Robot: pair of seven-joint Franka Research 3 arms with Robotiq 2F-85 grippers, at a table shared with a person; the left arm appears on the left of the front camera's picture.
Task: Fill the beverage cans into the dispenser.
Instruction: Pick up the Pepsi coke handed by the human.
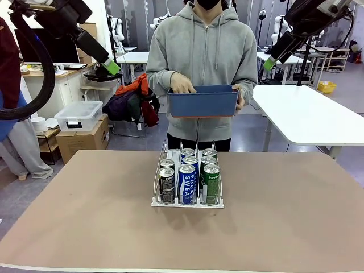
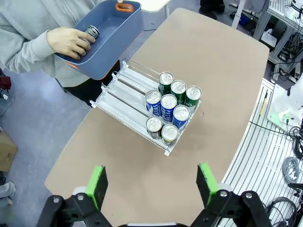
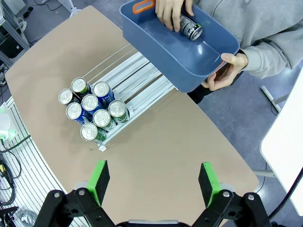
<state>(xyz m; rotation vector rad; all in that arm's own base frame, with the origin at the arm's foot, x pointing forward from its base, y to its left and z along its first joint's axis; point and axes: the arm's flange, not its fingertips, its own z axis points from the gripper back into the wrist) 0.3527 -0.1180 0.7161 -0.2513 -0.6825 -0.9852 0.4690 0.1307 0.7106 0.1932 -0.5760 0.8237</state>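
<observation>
The dispenser (image 2: 127, 88) stands in the middle of the table (image 1: 85, 216), a little nearer the far edge. Eight cans stand upright in it, packed at the end closest to the robot's edge. The left lane has two black cans (image 1: 166, 185). The middle lane has three blue Pocari Sweat cans (image 1: 187, 183). The right lane has three green cans (image 1: 211, 182). The far ends of the lanes are bare.

A person stands at the far edge and holds a blue bin (image 1: 203, 105) up in the air. One hand (image 2: 68, 41) is inside the bin, wrapped around a dark can (image 3: 191, 27). The other hand (image 3: 222, 75) grips the bin's end.

The left claw (image 1: 111, 67) hangs high above the table's left side, its fingers spread wide and holding nothing. The right claw (image 1: 270, 61) hangs high above the right side, also spread wide and holding nothing.
</observation>
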